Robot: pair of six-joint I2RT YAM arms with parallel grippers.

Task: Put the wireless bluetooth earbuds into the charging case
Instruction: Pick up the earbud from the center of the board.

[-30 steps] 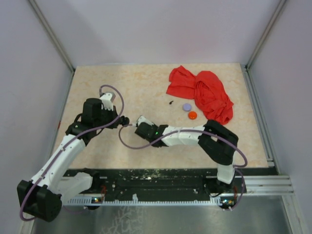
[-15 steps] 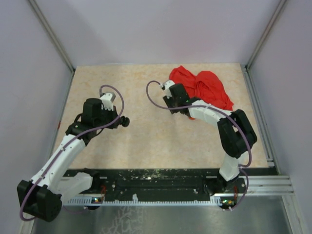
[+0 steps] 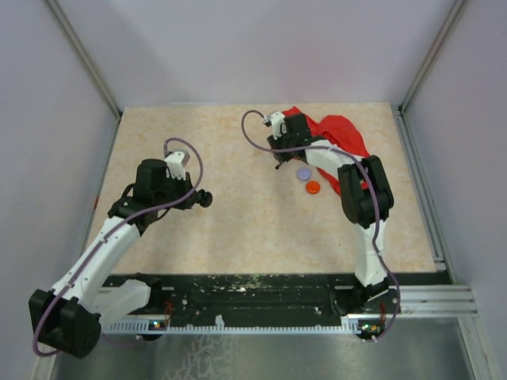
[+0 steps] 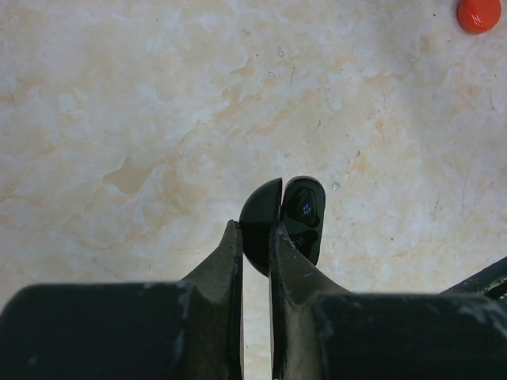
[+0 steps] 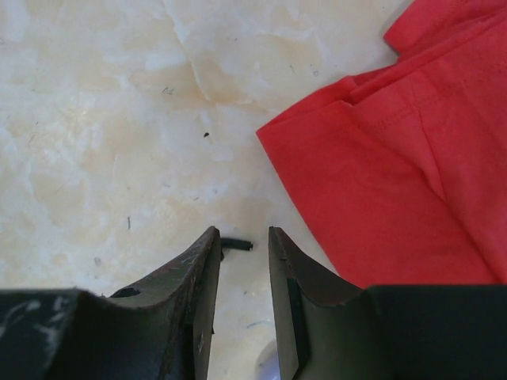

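My left gripper [image 4: 255, 237] clamps the case [image 4: 287, 215]; my right gripper [image 5: 244, 236], narrowly parted, brackets an earbud [image 5: 237, 245] (pickup step; next: close squarely).

Top camera looks down; wrist cameras sit close over table [image 3: 198, 142].

Pale lilac walls [image 3: 261, 47] (metal-framed) enclose a beige marbled tabletop [image 3: 238, 229]

Hidden behind left gripper [image 4: 253, 229]: charging case [image 4: 301, 207] base.
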